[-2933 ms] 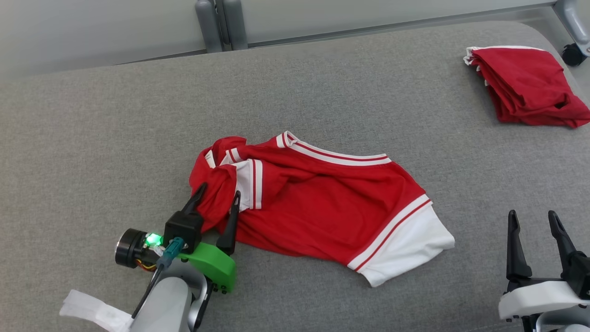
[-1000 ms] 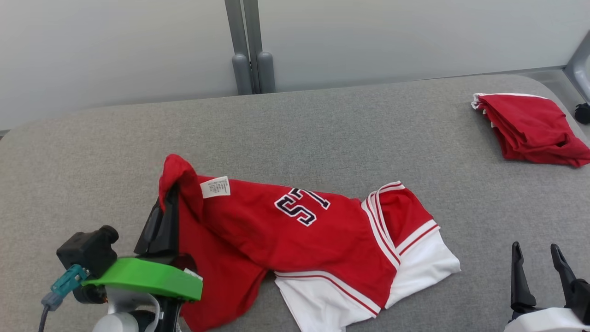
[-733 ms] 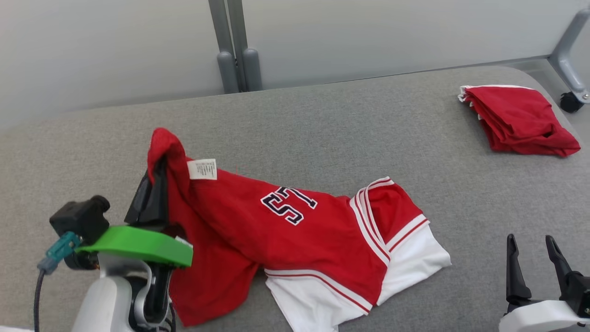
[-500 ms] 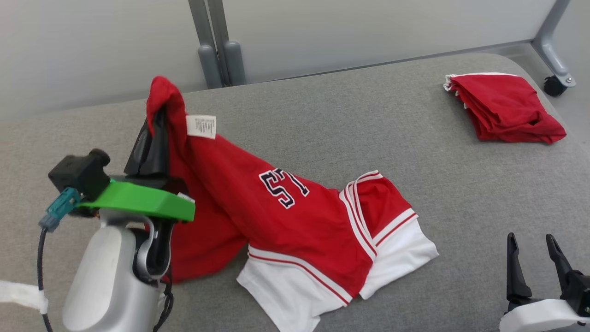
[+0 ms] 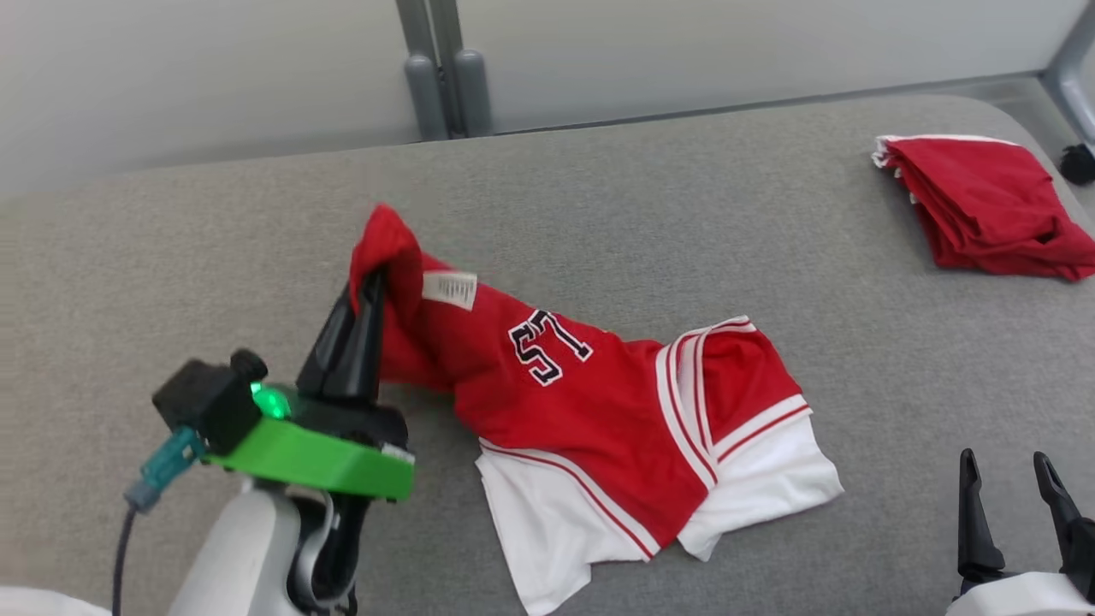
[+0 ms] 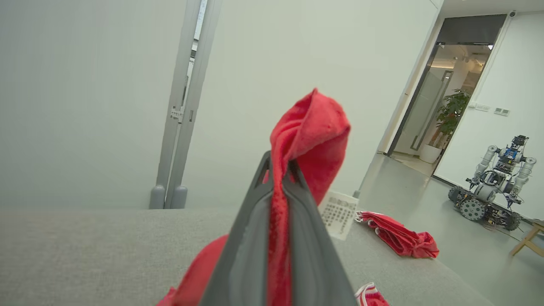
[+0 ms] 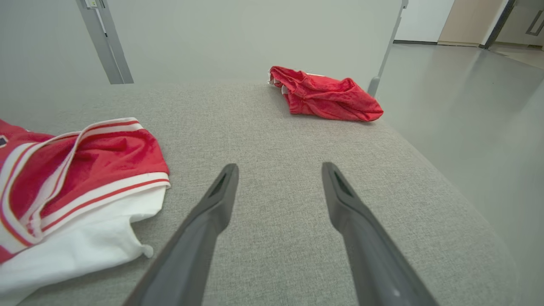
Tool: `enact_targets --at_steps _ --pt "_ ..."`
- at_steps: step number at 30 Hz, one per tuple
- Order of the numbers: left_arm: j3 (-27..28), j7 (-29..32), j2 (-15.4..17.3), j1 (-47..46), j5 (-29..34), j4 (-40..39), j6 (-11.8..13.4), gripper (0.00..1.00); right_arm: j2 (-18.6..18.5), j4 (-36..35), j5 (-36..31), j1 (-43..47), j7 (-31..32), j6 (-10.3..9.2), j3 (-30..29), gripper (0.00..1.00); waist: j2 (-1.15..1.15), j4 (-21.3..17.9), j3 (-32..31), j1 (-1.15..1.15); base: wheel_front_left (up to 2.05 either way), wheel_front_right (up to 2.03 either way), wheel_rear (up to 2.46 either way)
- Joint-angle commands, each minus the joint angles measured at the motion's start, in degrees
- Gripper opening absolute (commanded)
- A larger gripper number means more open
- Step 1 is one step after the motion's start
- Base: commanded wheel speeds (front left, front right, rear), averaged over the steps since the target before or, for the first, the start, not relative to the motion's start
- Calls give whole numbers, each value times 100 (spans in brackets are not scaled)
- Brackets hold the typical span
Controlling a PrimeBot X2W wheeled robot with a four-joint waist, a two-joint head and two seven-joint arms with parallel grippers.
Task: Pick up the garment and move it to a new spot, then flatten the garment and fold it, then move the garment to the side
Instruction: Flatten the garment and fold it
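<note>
The garment [image 5: 599, 402] is a red short-sleeved shirt with white trim and dark lettering, lying rumpled on the grey table [image 5: 599, 214]. My left gripper [image 5: 374, 282] is shut on a bunched red corner of it, holding that corner raised while the rest trails down to the right. In the left wrist view the red cloth [image 6: 312, 136] sticks up between the closed fingers of my left gripper [image 6: 276, 163], with a white label beside them. My right gripper [image 5: 1009, 470] stands open at the lower right, with nothing between its fingers. In the right wrist view my right gripper [image 7: 279, 170] stands to the right of the garment [image 7: 80, 170].
A second red garment [image 5: 984, 205] lies folded at the table's far right corner; the right wrist view shows this folded pile [image 7: 327, 95] ahead. A grey post [image 5: 445, 77] stands behind the table. Another robot [image 6: 493, 189] stands on the floor far right.
My left gripper has lifted the garment's corner and then come back down and rightward. The garment turned over, its lettering now up. The camera has shifted too.
</note>
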Motion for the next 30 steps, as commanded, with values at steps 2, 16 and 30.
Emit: enact_targets --at_steps 2,16,30 --pt "-245 -13 141 472 113 8 -15 0 -13 -47 -77 106 -16 -8 -35 100 0 648 -155 0 0 0 0" --pt "-958 -16 277 1727 227 1082 -15 53 -13 -33 -247 126 -15 -8 60 100 0 1401 -313 0 0 0 0" --pt "-277 -17 634 2119 321 1973 220 100 -13 -3 77 169 -16 -8 136 100 0 940 -390 0 0 0 0"
